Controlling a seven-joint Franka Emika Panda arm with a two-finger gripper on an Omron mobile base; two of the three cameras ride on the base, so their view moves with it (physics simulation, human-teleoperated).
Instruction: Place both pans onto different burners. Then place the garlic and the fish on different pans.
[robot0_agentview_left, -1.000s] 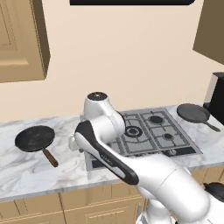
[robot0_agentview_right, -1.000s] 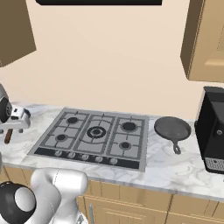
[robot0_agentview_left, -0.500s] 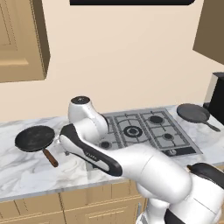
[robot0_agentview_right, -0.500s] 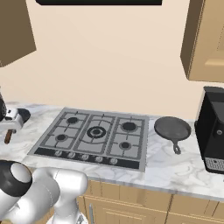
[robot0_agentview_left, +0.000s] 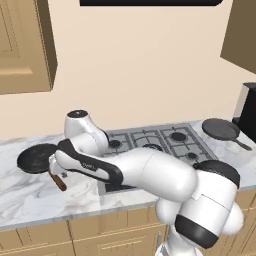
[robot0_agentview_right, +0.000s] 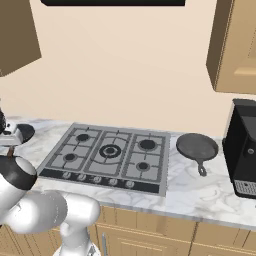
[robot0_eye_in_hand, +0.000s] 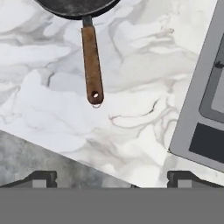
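I've got the arm (robot0_agentview_left: 135, 170) swung out low to the left over the marble counter (robot0_agentview_left: 30, 195), w/ the hand cam looking straight down. In hand view the gripper (robot0_eye_in_hand: 111, 177) has its two dark tips standing wide apart at the bottom edge, nothing between them, so it's fully open and holding nothing. Black pan (robot0_eye_in_hand: 74, 6) sits at the top of that view, pan body cut off by the frame, its brown wooden handle (robot0_eye_in_hand: 92, 65) running down toward the tips but stopping well short; handle end has a small hole. Counter surface lies bare betw. handle end and fingertips. Cooktop (robot0_eye_in_hand: 203, 100) edge shows along the right side of hand view, apart from the handle. From left base cam, the black pan (robot0_agentview_left: 36, 157) rests on the counter left of the cooktop (robot0_agentview_left: 165, 142), partly hidden behind the arm, handle tip (robot0_agentview_left: 57, 181) poking out below the forearm. From right base cam I see only a sliver of that pan (robot0_agentview_right: 22, 132) at far left, next to the cooktop (robot0_agentview_right: 107, 152). Grey pan (robot0_agentview_right: 197, 147) sits on the counter right of the cooktop, short handle pointing toward the front edge, just beside the black coffee machine (robot0_agentview_right: 244, 150); same pan (robot0_agentview_left: 221, 129) in left base cam. Burners (robot0_agentview_right: 110, 151) all bare, neither pan on them. Can't spot garlic or fish.
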